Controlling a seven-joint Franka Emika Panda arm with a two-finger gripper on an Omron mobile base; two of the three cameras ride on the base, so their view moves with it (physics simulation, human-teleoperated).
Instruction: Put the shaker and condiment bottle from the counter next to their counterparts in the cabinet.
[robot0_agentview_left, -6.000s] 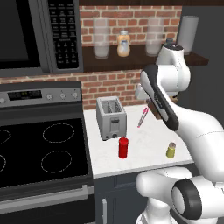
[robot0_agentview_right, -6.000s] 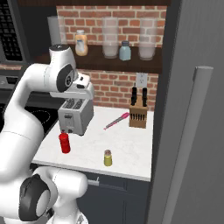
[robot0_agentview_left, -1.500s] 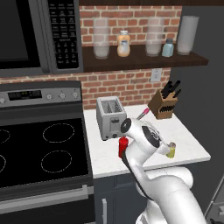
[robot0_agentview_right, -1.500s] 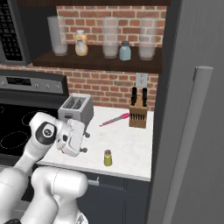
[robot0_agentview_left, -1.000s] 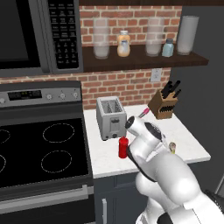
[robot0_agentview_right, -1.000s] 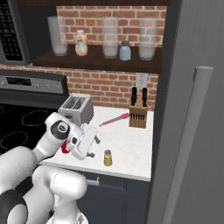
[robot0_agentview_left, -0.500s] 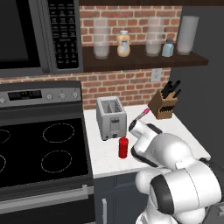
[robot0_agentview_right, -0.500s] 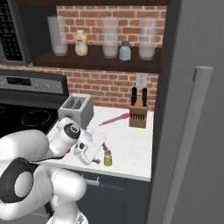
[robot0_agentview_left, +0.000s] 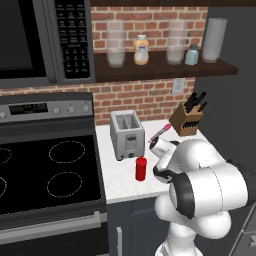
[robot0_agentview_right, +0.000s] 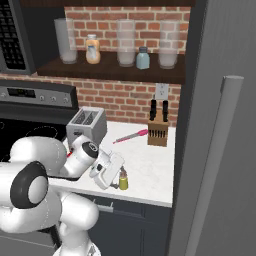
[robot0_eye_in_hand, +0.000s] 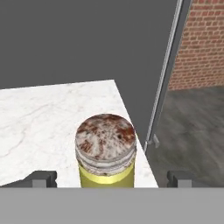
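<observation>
- Left base view: I see the red bottle (robot0_agentview_left: 141, 168) upright on the white surface (robot0_agentview_left: 117, 182), just in front of the toaster (robot0_agentview_left: 127, 134). My arm folds low over the surface's front right part and hides the jaws from here. A pair of pink-and-grey tongs (robot0_agentview_left: 160, 132) lies between toaster and knife block (robot0_agentview_left: 188, 121). On the shelf (robot0_agentview_left: 160, 67) above stand the peach bottle (robot0_agentview_left: 141, 50) and the blue shaker (robot0_agentview_left: 192, 54), with clear jars (robot0_agentview_left: 115, 44) beside them.
- Right base view: the gripper (robot0_agentview_right: 116, 179) sits low by the surface's front edge, right against the shaker (robot0_agentview_right: 123, 181), which stands upright there. I cannot tell from here whether the fingers touch it. The red bottle is mostly hidden behind my arm.
- Hand view: the shaker (robot0_eye_in_hand: 105, 150) is dead centre, its speckled grey-brown cap facing me, yellow-green body below, near the surface's corner. The two fingertips (robot0_eye_in_hand: 40, 178) stand wide apart on either side of it, not touching, so the jaws are apart with the shaker between them.
</observation>
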